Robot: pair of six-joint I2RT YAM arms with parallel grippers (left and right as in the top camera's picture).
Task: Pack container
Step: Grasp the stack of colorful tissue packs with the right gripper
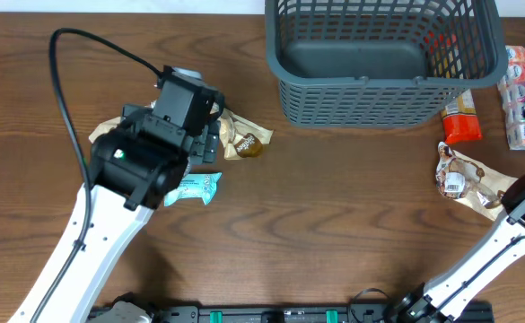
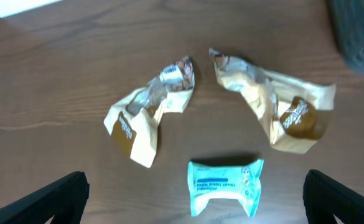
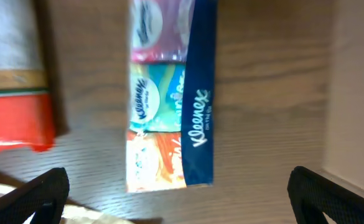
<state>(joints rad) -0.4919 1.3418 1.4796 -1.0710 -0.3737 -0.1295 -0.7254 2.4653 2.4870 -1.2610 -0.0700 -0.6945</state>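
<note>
The container (image 1: 284, 67), a large dark grey-blue lattice basket, stands empty at the back centre-right of the table. My left gripper (image 1: 210, 136) hovers open over the left side. In the left wrist view its fingers (image 2: 57, 199) stand wide apart around a teal wipes packet (image 2: 226, 186), well above it, with two crumpled cream-and-brown snack packets (image 2: 147, 115) (image 2: 281, 106) beyond. My right gripper (image 3: 178, 193) is open above a Kleenex tissue pack (image 3: 169, 93) at the right edge and holds nothing.
A red-and-white packet (image 1: 462, 121) lies beside the basket's right front corner. Another crumpled snack packet (image 1: 464, 175) sits in front of it. The teal packet (image 1: 195, 188) and one brown packet (image 1: 244, 139) show beside the left arm. A black cable loops at the back left.
</note>
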